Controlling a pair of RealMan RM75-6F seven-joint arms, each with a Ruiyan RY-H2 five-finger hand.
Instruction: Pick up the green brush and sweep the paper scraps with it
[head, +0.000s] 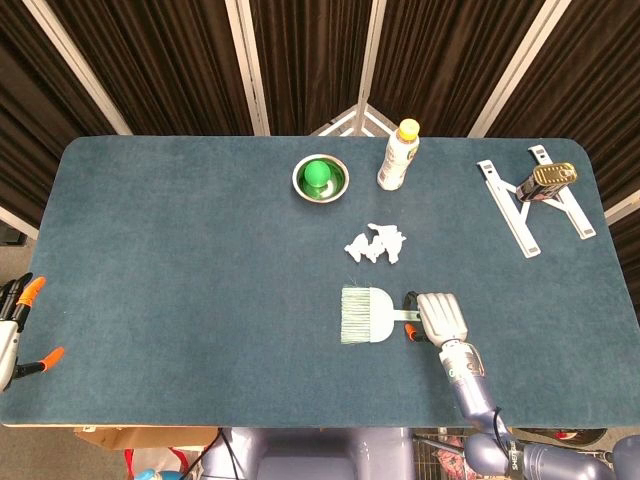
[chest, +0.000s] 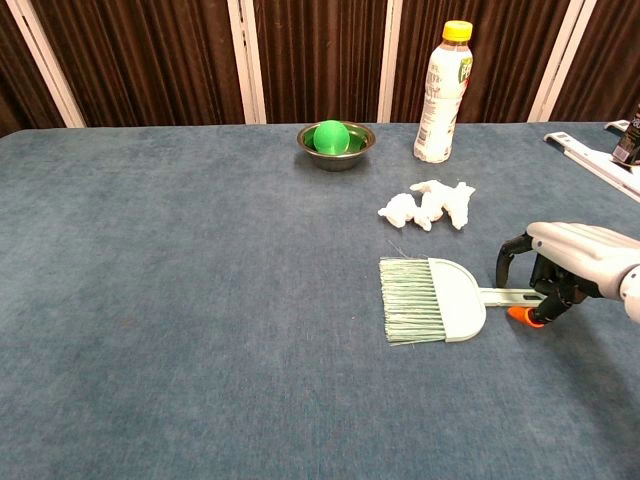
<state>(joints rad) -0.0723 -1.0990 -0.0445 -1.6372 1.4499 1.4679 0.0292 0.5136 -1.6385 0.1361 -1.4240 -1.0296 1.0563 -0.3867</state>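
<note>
The pale green brush (head: 365, 315) (chest: 435, 300) lies flat on the blue table, bristles to the left and its thin handle pointing right. My right hand (head: 440, 315) (chest: 570, 260) sits low over the handle's end. Its orange-tipped thumb is on the near side and its dark fingers on the far side, with a gap left around the handle. White paper scraps (head: 378, 243) (chest: 428, 205) lie in a small heap just beyond the brush. Only the spread orange-tipped fingers of my left hand (head: 15, 325) show, off the table's left edge and holding nothing.
A steel bowl (head: 320, 178) (chest: 336, 140) with a green ball stands behind the scraps. A yellow-capped bottle (head: 398, 155) (chest: 443, 90) stands to its right. A white rack (head: 510, 205) with a dark tin (head: 548, 180) on it lies at the far right.
</note>
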